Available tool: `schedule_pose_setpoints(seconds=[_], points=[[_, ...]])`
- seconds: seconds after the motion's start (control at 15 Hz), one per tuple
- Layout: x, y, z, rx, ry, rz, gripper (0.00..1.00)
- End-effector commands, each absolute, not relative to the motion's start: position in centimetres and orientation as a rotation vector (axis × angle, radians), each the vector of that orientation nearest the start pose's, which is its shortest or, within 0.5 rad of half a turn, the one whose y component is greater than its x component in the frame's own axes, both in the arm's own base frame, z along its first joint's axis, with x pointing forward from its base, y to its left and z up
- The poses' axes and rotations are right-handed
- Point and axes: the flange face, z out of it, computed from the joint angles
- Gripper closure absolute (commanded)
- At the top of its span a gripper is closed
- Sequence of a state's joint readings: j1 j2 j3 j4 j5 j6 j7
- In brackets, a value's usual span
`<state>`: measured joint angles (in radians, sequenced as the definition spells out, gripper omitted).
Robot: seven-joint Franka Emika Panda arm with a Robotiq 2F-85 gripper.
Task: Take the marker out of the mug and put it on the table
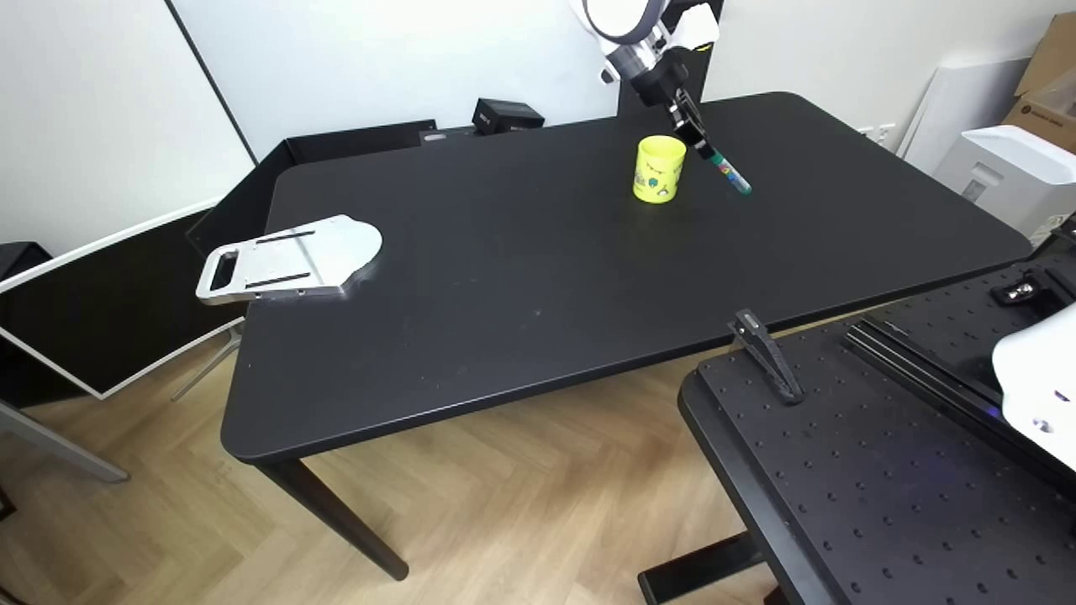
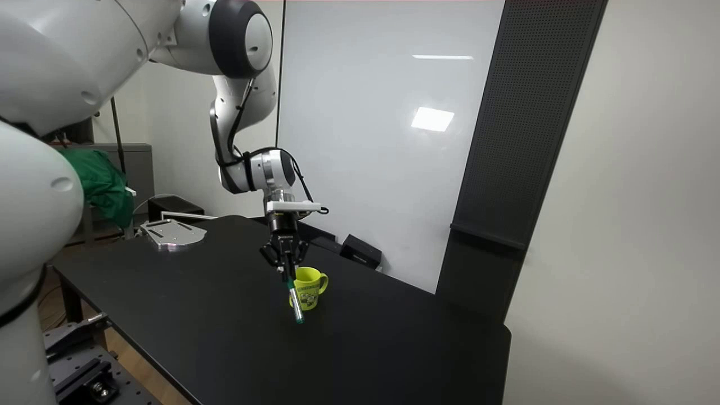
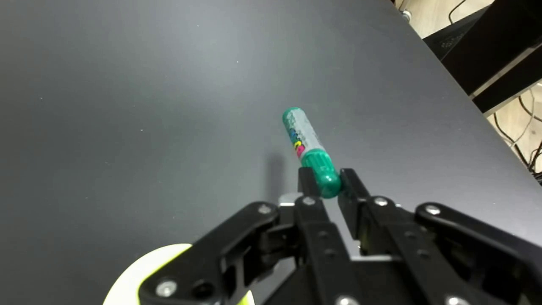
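Observation:
The marker [image 1: 730, 172] has a green cap, a silver-grey body and a green end. It also shows in an exterior view [image 2: 297, 306] and in the wrist view [image 3: 305, 133]. My gripper [image 3: 324, 180] is shut on its cap, one finger on each side, and the body points down at a tilt. A shadow lies apart from the marker on the black table [image 1: 504, 269], so it looks held above the top. The yellow-green mug [image 1: 658, 172] stands upright beside the gripper [image 1: 703, 149]; the wrist view shows part of its rim [image 3: 142, 271].
A white flat handled plate [image 1: 294, 256] lies at the table's far end and overhangs the edge. A black box [image 1: 507, 116] stands behind the table by the whiteboard [image 2: 388, 101]. A black perforated platform [image 1: 883, 470] adjoins the table's near side.

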<state>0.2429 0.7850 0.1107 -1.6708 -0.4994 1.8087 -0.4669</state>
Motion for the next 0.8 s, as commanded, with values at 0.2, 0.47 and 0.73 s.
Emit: schedule_pose_setpoints(seconds=[0.2, 0.47, 0.73], points=[[56.3, 15.7, 12.7, -2.762, -1.749, 1.022, 0.95], [55.9, 15.5, 12.8, -2.743, -1.749, 1.042, 0.95], [55.7, 15.5, 12.8, -2.746, -1.748, 1.03, 0.54]])
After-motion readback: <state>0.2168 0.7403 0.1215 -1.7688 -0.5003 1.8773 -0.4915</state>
